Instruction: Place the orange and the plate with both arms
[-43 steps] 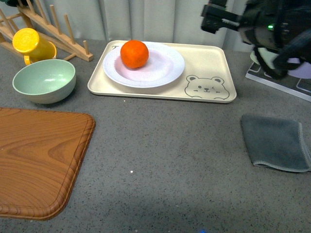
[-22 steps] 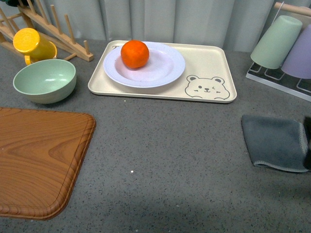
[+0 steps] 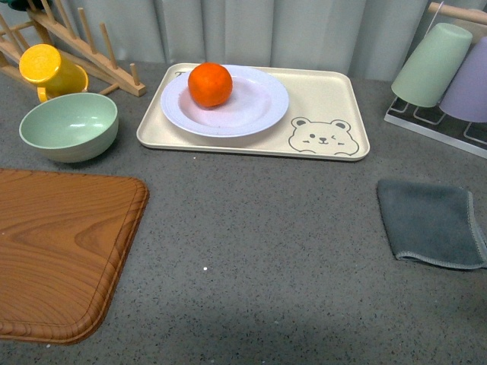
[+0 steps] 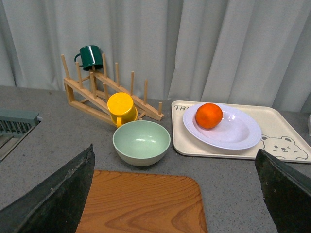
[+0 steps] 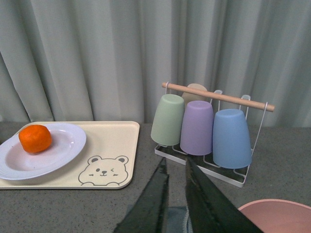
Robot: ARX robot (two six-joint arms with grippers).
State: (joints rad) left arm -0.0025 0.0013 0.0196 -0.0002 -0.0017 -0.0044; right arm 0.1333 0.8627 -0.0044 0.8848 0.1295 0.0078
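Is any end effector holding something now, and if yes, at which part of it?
Nothing is held. The left end effector is open and empty; the right end effector is nearly shut on nothing. The orange sits on the plate.

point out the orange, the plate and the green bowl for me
orange (image 3: 211,84), front view, middle of its skin
plate (image 3: 259,106), front view, bare well right of the fruit
green bowl (image 3: 68,125), front view, inside of the bowl
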